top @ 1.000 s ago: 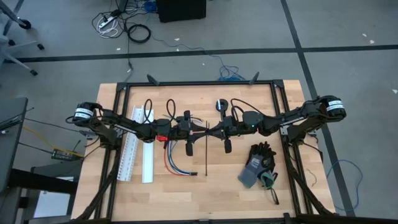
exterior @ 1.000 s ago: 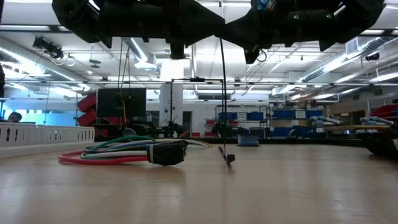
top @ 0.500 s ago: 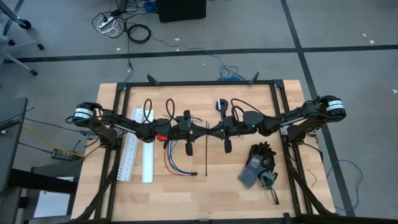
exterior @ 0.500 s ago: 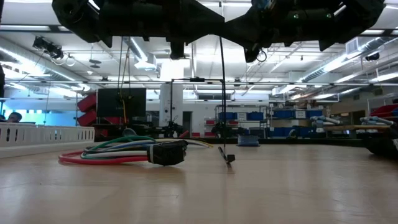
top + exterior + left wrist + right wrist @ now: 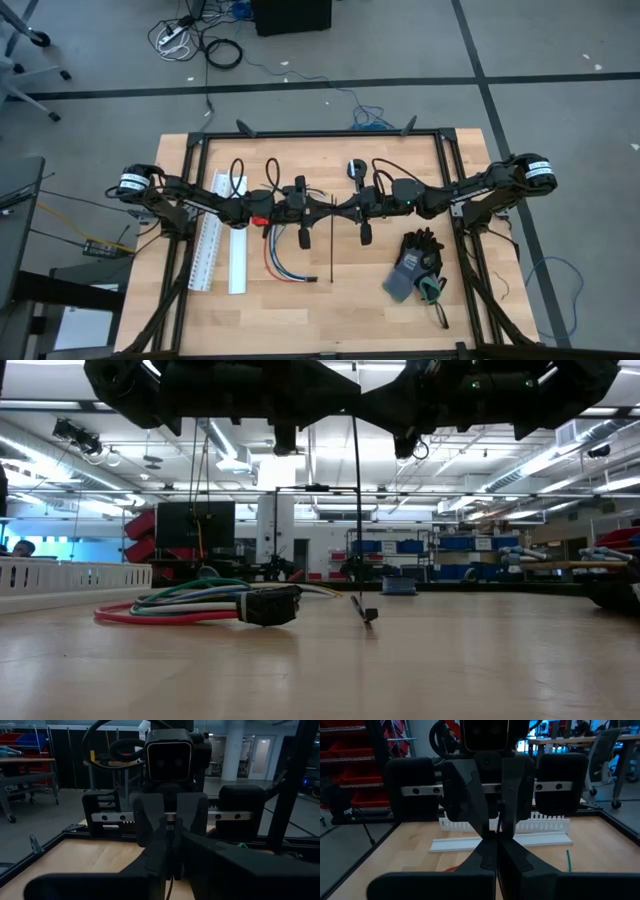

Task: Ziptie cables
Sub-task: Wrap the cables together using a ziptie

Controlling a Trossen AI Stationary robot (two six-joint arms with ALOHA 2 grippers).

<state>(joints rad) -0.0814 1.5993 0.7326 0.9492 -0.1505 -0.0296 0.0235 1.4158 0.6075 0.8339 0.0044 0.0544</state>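
- The left hand (image 5: 322,210) and right hand (image 5: 342,211) meet tip to tip above the middle of the counter (image 5: 350,300), both raised well off the wood.
- Both are clenched on one ziptie (image 5: 358,510), a very thin black strip that hangs straight down from between them in the low view.
- From above, that ziptie (image 5: 331,240) shows as a fine dark line running from the hands toward the near edge.
- A small black block (image 5: 368,615), the ziptie's lower end, sits at or just above the wood; I cannot tell whether it touches.
- In the right wrist view the left hand's fingers (image 5: 470,805) press together on the thin strip, right against the right hand's own closed tips.
- The cables (image 5: 282,262) lie on the counter to the left of the ziptie, under the left arm: thin orange, blue and white wires curving toward the near side.
- In the low view the cables (image 5: 170,605) form a loose flat bundle, red and green strands showing, with a black piece (image 5: 270,604) at the bundle's right end.
- A white slotted channel (image 5: 210,245) lies left of the cables.
- Dark gloves (image 5: 415,262) lie on the right side.
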